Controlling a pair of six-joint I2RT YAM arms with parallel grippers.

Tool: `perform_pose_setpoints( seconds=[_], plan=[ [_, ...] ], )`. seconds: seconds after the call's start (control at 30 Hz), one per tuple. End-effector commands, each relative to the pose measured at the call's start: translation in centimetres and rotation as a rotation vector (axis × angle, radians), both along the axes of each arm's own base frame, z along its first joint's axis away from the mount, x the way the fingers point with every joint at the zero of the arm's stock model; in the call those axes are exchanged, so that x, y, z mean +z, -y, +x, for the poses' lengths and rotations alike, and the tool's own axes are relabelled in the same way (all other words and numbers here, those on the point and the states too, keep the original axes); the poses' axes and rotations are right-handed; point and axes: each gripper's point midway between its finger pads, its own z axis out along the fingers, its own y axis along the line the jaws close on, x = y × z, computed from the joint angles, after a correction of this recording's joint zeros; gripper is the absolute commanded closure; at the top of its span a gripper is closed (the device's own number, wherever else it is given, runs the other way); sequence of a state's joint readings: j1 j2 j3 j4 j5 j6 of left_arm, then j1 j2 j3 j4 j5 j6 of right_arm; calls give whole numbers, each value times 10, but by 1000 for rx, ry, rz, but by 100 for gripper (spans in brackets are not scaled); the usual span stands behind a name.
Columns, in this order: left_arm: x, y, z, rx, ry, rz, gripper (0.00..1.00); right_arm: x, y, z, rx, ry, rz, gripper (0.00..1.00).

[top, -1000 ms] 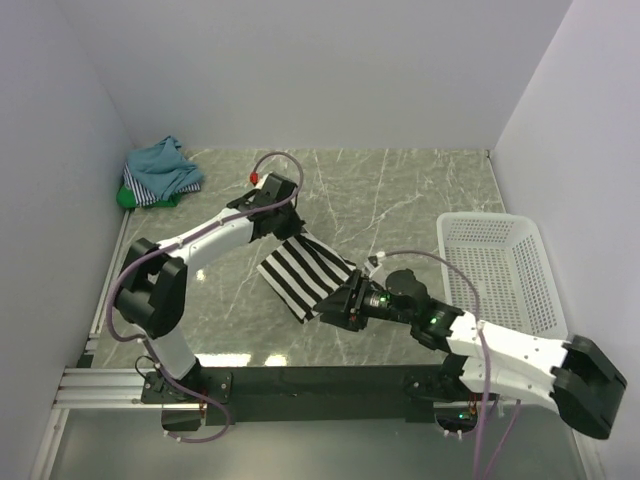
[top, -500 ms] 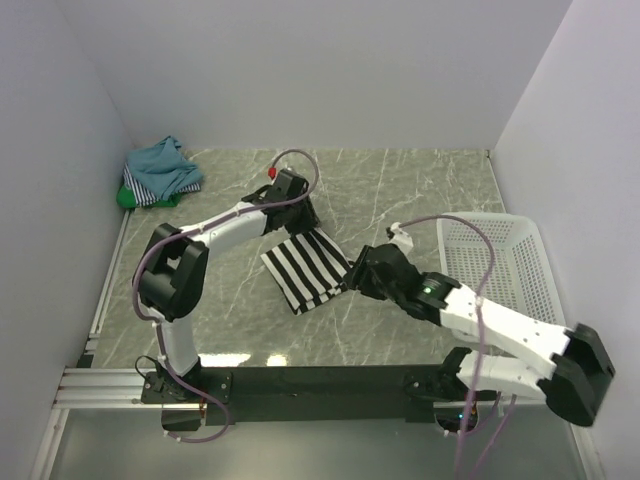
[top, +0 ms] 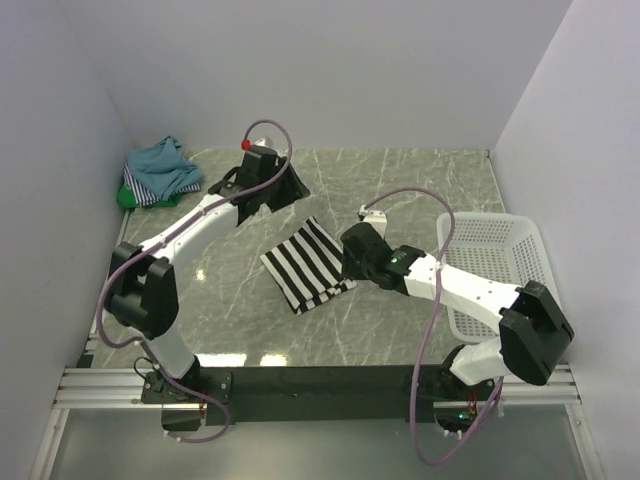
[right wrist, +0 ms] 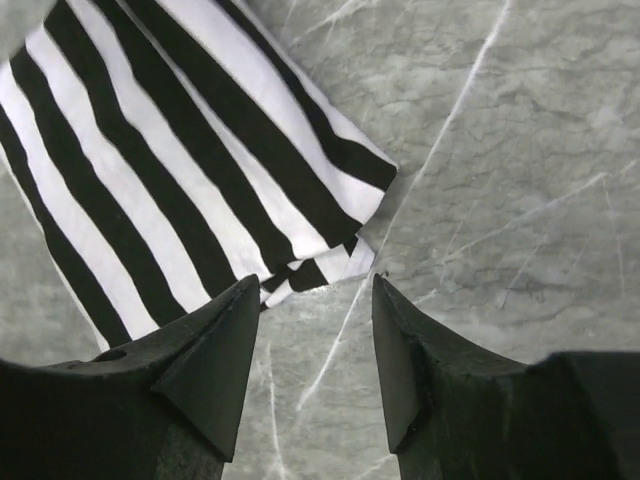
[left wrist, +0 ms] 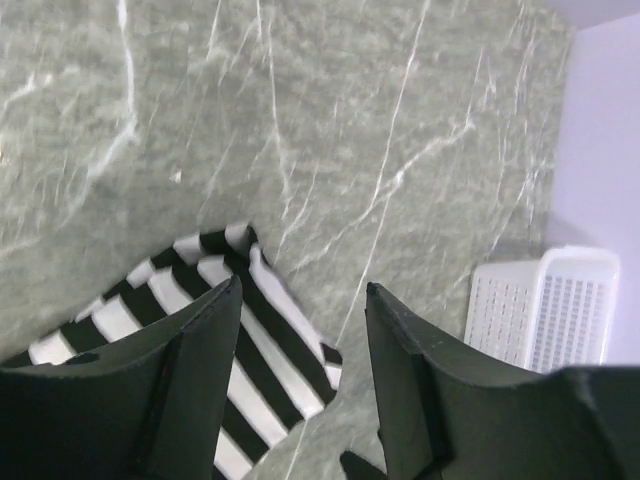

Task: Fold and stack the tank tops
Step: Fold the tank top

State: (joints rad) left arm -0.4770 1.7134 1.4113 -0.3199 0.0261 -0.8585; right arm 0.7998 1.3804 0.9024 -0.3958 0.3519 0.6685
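– Right gripper [right wrist: 316, 288] jaws apart, empty, just over the right-hand corner of the striped tank top [top: 310, 265]. Left gripper [left wrist: 302, 292] spread too, holding nothing, beyond the far corner.
– Where's the top lying?
– Middle of the table [top: 420, 190], flat, folded close to square, set like a diamond. No strong long axis. Under-layers peek out at the right corner.
– Nearer arm?
– Right. But the pile of other tops [top: 160, 172] sits far-left, well apart, so I'd judge the left arm suits the carry.
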Motion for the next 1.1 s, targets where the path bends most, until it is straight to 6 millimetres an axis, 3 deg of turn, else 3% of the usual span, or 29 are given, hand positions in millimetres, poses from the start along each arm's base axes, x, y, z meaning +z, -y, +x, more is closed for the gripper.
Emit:
perform_pose_setpoints(
  seconds=[0.0, 0.03, 0.2, 0.23, 0.33, 0.43, 0.5, 0.53, 0.57, 0.63, 0.67, 0.7, 0.73, 0.77, 0.93, 1.07],
  plan=[
    [4, 1, -26, -55, -5, -26, 43, 7, -15, 1, 109, 20, 15, 46],
    [-8, -2, -34, -57, -31, -22, 43, 7, -17, -2, 127, 22, 21, 49],
    [-23, -18, -54, -19, -58, -18, 43, -10, -37, -29, 244, 15, 14, 50],
    [-34, -23, -59, -11, -81, -15, 43, -16, -36, -28, 235, 12, -16, 51],
    [-36, -28, -60, 4, -83, -36, 43, -15, -33, -17, 184, 16, -74, 52],
    [-35, -25, -60, -11, -85, -45, 43, -2, -27, -5, 145, 57, -122, 51],
    [-32, -19, -55, -41, -71, -50, 43, 8, -22, 3, 129, 85, -160, 49],
    [-22, -14, -48, -57, -48, -56, 43, 10, -19, 7, 122, 90, -178, 46],
    [-34, -14, -39, -58, -65, -15, 43, 12, -15, 11, 112, 102, -201, 46],
    [-38, -14, -31, -59, -89, 27, 42, 12, -11, 18, 107, 90, -190, 44],
    [-27, -10, -20, -56, -65, 31, 42, 11, -12, 21, 119, 93, -172, 44],
    [-40, -11, -13, -49, -85, 71, 42, 8, -16, 20, 143, 71, -141, 44],
    [-37, -10, -9, -41, -93, 94, 42, 6, -11, 21, 148, 61, -137, 43],
    [-48, -8, -6, -40, -116, 116, 42, 6, -13, 23, 157, 66, -127, 43],
    [-58, 6, -1, -12, -145, 169, 41, -1, -8, 24, 192, 53, -121, 39],
    [-71, 9, -6, 48, -196, 197, 41, -4, -16, 24, 242, 54, -84, 36]
  ],
)
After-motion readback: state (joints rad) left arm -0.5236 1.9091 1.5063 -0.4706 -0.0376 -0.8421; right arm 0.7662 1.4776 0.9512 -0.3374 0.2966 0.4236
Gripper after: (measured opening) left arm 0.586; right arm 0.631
